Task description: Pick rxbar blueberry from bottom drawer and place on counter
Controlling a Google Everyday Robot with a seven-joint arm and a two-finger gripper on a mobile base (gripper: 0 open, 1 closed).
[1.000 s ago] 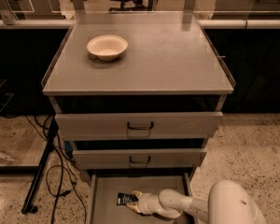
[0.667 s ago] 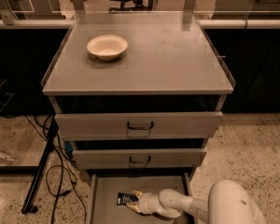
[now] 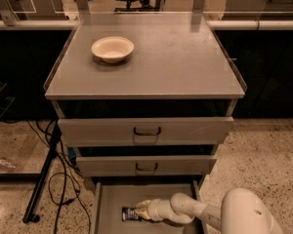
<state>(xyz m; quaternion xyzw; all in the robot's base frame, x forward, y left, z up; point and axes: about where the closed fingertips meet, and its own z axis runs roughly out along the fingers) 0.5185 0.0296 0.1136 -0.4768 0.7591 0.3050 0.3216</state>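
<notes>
Currently the gripper (image 3: 143, 209) sits low inside the bottom drawer (image 3: 132, 194). The rxbar blueberry (image 3: 130, 214) lies at its tip, long axis continuing the arm's line toward the drawer's left wall. Grip state: closed.

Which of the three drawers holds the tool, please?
The bottom drawer, lowest and pulled furthest out; the tool sits at the rxbar blueberry on its floor.

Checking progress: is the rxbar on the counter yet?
No, the rxbar lies in the bottom drawer at the gripper; the counter holds a bowl.
</notes>
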